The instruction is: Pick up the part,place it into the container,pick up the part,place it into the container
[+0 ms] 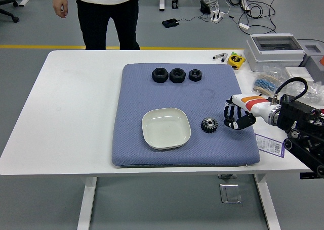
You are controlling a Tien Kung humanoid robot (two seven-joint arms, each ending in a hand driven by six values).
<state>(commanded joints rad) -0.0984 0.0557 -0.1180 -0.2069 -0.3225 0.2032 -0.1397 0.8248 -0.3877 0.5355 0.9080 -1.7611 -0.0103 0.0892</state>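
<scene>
A small black gear (pixel 209 124) lies on the blue mat (pixel 131 139), just right of an empty white square bowl (pixel 166 128). Three black nuts (pixel 176 75) sit in a row near the mat's far edge. My right hand (pixel 233 118) hovers over the mat a short way right of the gear, fingers loosely curled and holding another small black gear. My left arm does not show.
A person in a white top and dark trousers (pixel 108 15) stands at the table's far side, hands hanging free. Right of the mat are a grey box (pixel 275 50), a yellow tape measure (pixel 236 60), bagged parts (pixel 273 81) and a label (pixel 270 144).
</scene>
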